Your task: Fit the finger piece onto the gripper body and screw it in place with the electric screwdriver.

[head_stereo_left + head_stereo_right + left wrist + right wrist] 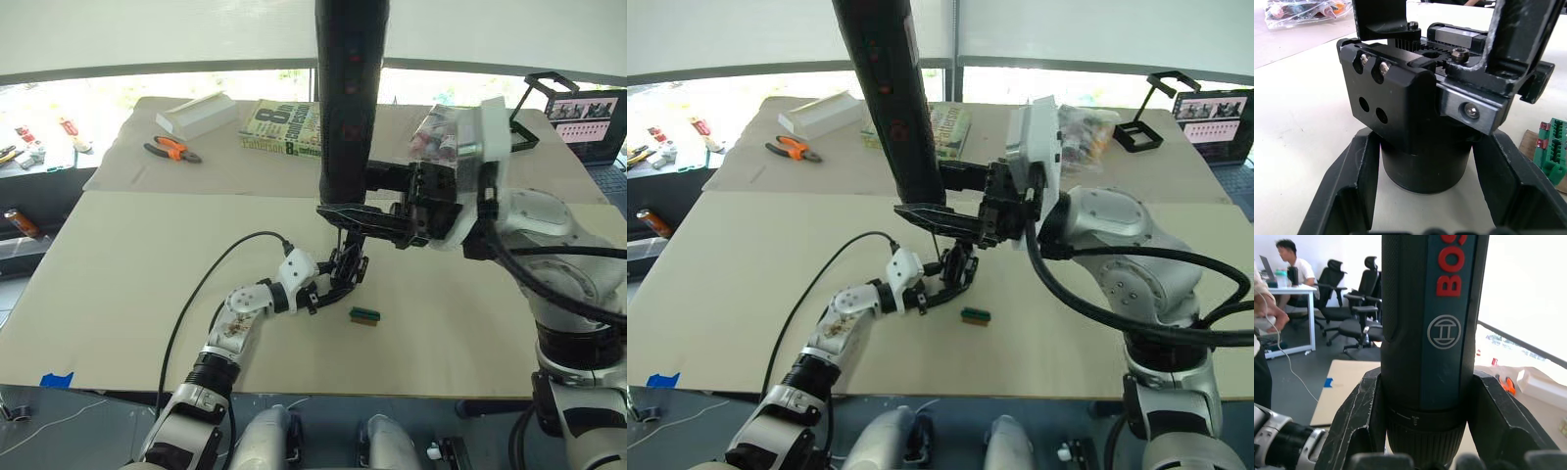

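Right gripper (367, 217) clamps the upright Bosch electric screwdriver (350, 98) above the gripper body (1415, 117), whose round base the left fingers (1347, 196) grip at 6 o'clock.

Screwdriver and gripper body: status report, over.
Right gripper shut on electric screwdriver, upright. Left gripper clamps gripper body. Green block beside, clear.

Gripper body (1415, 127) clamped between left gripper's fingers (1347, 196), green block (1555, 147) beside it
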### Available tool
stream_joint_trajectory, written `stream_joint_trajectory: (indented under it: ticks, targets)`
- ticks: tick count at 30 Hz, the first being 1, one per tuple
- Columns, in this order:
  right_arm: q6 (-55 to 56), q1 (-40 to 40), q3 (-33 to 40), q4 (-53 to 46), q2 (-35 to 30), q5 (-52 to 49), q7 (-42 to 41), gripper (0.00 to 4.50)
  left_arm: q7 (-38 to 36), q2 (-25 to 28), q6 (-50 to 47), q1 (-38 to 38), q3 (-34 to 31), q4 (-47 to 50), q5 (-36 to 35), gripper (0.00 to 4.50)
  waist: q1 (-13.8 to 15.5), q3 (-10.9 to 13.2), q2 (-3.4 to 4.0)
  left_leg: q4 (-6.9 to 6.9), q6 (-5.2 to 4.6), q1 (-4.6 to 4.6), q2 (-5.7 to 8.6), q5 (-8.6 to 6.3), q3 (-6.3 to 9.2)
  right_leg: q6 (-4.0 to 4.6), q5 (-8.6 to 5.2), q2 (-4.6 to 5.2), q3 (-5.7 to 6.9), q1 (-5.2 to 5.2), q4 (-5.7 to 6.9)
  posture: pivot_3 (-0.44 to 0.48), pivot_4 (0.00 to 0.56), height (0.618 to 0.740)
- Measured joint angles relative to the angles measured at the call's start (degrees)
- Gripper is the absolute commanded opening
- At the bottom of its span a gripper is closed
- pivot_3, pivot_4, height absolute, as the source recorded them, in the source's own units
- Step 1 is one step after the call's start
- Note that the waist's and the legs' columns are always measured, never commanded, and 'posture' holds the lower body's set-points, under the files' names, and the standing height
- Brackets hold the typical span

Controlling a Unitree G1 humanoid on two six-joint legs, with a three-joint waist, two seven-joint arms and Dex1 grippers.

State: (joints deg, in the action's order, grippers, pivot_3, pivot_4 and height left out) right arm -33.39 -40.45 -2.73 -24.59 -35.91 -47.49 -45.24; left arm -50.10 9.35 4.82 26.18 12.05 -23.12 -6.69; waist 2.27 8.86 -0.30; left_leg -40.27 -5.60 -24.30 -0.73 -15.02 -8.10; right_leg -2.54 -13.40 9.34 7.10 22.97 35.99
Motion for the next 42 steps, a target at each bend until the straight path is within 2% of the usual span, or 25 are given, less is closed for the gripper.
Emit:
stream_joint_trajectory:
  ticks: [12, 21, 42]
  targets:
    - [0.1, -0.1, -1.2, 2.3, 4.4, 4.8, -1.0, 1.91, 0.0, 0.5, -0.2, -0.3, 0.0, 0.5, 0.0, 2.28, -0.1, 0.0, 0.00, 0.00, 0.00, -0.01, 0.00, 0.00, 0.00, 0.00, 0.00, -0.02, 0.00, 0.02, 0.00, 0.000, 0.150, 0.740]
    - [0.1, -0.1, -1.8, 2.7, 5.0, 8.1, -2.5, 1.91, 0.2, 0.4, -0.5, -0.4, 0.0, 0.7, 0.0, 2.28, -0.1, 0.0, 0.00, 0.01, 0.00, -0.01, 0.01, 0.00, -0.01, 0.00, 0.00, -0.02, 0.00, 0.02, 0.00, 0.000, 0.150, 0.740]
    - [3.5, 5.7, -2.8, 4.5, 6.9, 12.9, -5.4, 1.91, 0.4, 0.4, -1.5, -0.6, 0.0, 1.5, 0.0, 2.28, -0.1, 0.0, 0.00, 0.01, 0.00, -0.02, 0.01, 0.00, -0.01, -0.01, 0.00, -0.02, 0.00, 0.02, -0.02, 0.000, 0.150, 0.740]
